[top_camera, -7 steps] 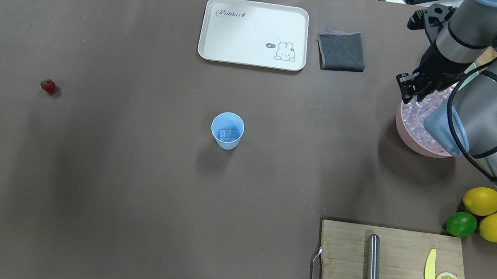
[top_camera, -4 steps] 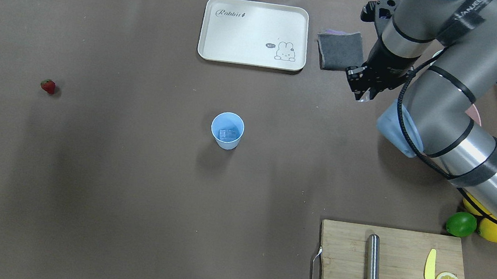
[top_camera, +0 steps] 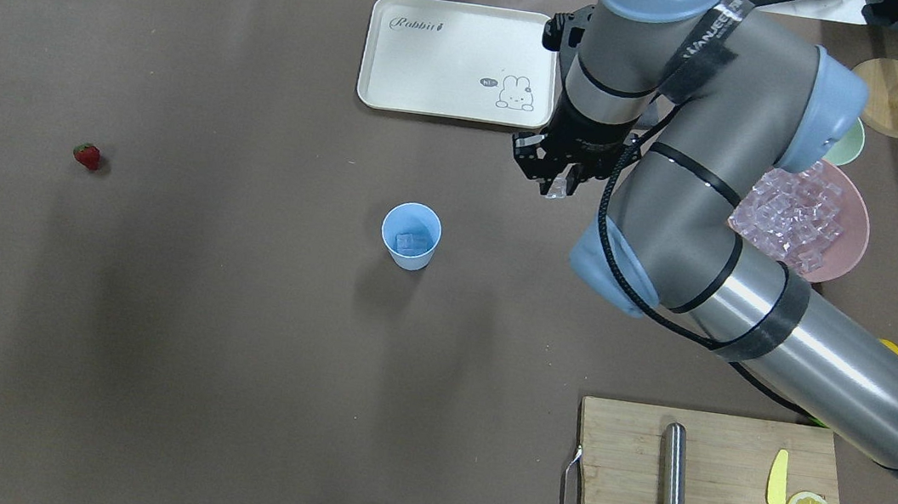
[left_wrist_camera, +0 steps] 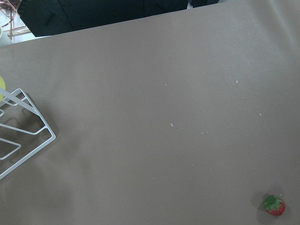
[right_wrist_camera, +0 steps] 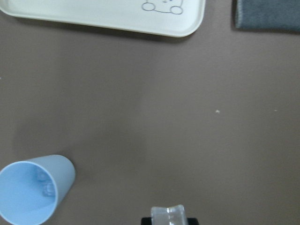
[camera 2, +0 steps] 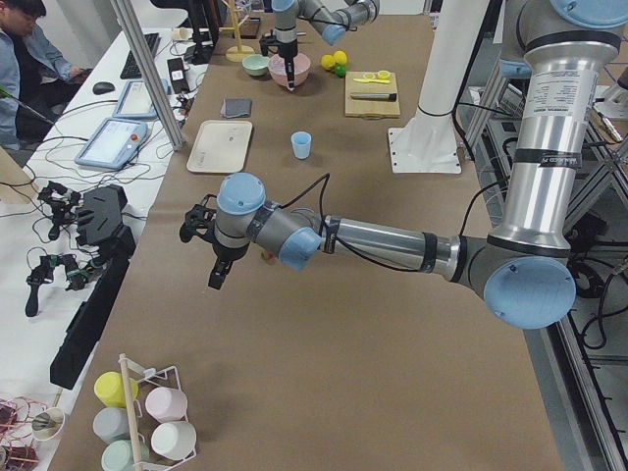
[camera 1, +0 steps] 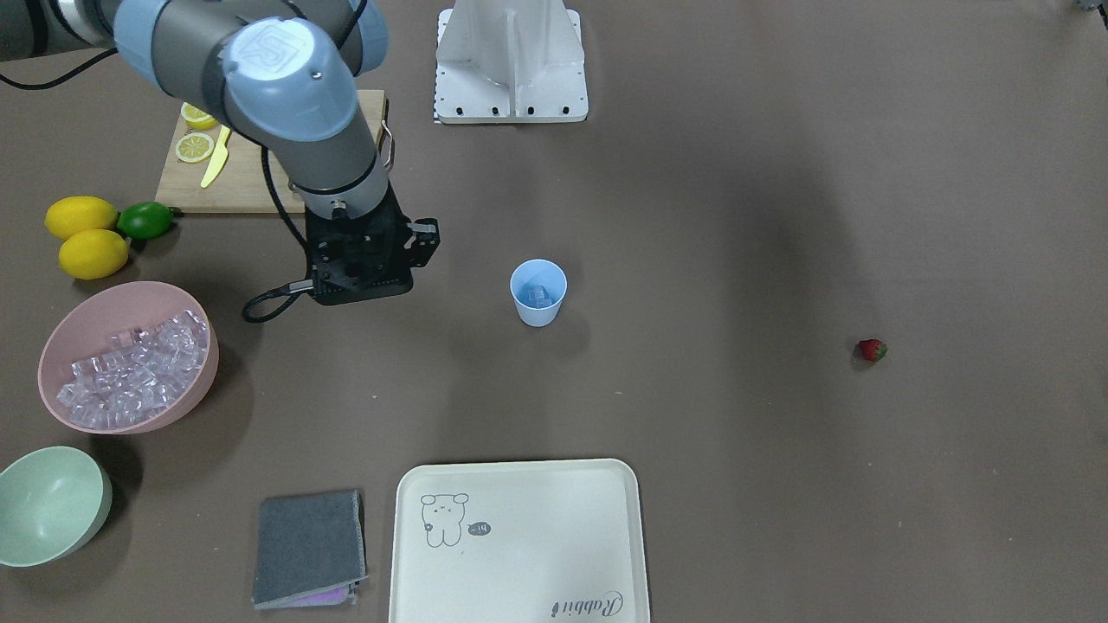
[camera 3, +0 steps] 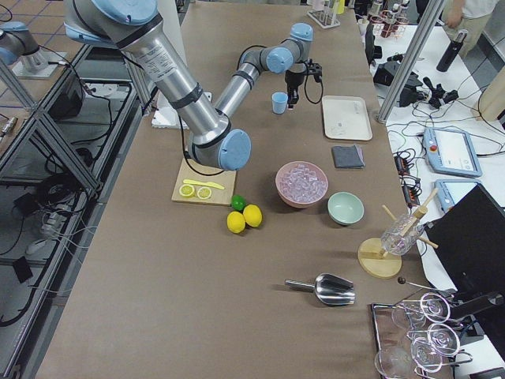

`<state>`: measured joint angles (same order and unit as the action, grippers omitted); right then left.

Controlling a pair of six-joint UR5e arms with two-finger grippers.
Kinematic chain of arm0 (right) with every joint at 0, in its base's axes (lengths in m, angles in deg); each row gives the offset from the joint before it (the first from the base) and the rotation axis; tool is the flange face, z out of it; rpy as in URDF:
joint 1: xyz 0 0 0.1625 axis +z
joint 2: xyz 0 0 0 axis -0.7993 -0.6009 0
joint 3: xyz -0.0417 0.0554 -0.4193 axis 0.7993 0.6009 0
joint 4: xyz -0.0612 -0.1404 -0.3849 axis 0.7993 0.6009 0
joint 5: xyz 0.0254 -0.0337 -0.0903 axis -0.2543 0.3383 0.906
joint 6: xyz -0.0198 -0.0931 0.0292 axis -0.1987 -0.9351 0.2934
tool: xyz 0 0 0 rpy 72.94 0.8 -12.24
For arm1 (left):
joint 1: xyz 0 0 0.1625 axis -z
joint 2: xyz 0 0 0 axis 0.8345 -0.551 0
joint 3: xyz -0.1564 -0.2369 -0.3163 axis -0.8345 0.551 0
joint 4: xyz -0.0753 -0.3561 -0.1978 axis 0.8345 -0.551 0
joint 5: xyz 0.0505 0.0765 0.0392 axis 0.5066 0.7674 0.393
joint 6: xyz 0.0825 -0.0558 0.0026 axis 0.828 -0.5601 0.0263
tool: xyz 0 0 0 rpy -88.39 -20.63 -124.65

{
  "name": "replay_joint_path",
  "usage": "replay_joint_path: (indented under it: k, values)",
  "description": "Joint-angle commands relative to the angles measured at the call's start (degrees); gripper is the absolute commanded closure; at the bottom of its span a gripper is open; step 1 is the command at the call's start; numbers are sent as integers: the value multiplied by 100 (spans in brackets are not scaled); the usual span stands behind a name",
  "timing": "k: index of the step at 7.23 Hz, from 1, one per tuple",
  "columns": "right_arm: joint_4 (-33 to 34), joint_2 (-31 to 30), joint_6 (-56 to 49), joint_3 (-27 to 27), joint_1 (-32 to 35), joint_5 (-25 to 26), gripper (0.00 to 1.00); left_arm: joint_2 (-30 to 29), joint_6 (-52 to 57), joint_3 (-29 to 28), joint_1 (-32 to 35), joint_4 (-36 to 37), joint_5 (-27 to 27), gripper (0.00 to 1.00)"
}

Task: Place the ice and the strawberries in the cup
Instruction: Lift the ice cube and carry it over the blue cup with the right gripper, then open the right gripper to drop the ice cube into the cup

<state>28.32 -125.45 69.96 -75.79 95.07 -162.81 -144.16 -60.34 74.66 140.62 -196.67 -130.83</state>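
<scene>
Since the cup (top_camera: 411, 234) stands at the table's centre with ice (top_camera: 413, 242) in it, the cube (right_wrist_camera: 168, 214) clamped in the right gripper (top_camera: 553, 186) lies apart from it. The cup is toward the robot's left and nearer the robot's edge. The strawberry (top_camera: 86, 155) lies near the left edge, nearer the left gripper (camera 2: 216, 280), which is open and empty.

Qty: 1 lt-blue plastic cup (top_camera: 411, 234); 1 red strawberry (top_camera: 86, 155); clear ice cubes (camera 1: 130, 376), uncountable; 1 pink bowl (camera 1: 95, 313); 1 pale-green bowl (camera 1: 48, 506); 2 yellow lemons (camera 1: 80, 216); 1 green lime (camera 1: 144, 220).

Brown-covered table (top_camera: 147, 335), cluttered white workbench (camera 2: 59, 147)
</scene>
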Motion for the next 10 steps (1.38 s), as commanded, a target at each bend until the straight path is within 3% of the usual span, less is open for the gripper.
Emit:
replay_joint_path:
  k: [1, 3, 6, 8, 9, 10]
  values:
    - [-32, 623, 737, 370, -542, 420, 97, -35, 6, -96, -3, 0, 2, 2]
    - [-67, 1090, 1038, 775, -816, 651, 97, -44, 6, -167, -12, 0, -7, 2]
    - [-813, 1144, 1232, 1399, -940, 914, 97, -70, 15, -229, -12, -9, -7, 2]
    - [-832, 1135, 1224, 1506, -1001, 1046, 95, -62, 6, -202, -12, -17, -7, 2]
    - [-893, 1109, 1232, 1515, -1028, 1046, 59, -62, 6, -202, -12, -17, -7, 2]
    - [-902, 1092, 1259, 1515, -1097, 1107, 47, -62, 15, -220, -12, -17, -7, 2]
